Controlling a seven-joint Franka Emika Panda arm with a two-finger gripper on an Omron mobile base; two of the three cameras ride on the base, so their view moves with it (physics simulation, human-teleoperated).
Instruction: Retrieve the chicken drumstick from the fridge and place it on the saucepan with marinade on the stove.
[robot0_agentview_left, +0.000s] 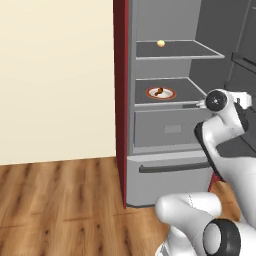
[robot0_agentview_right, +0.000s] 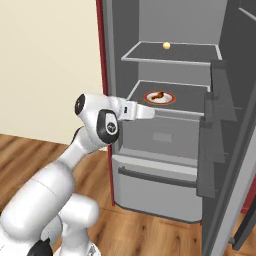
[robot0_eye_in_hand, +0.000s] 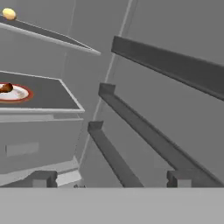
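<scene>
Fridge door open; chicken drumstick on a plate mid-shelf, clear space around it. Gripper jaws spread wide, empty, out in front of the fridge.

1. The fridge was grey inside and out, with a dark red side panel along its left edge.
2. Its shelves were a darker grey with pale edges.
3. The open door was dark grey, with darker bins.
4. The chicken drumstick was brown.
5. It lay on a plate that was white with an orange-red rim.
6. A small ball on the upper shelf was pale yellow.
7. The wall was plain cream.
8. The floor was brown wood planks with a grain pattern.
9. The arm was white with black joints.
</scene>
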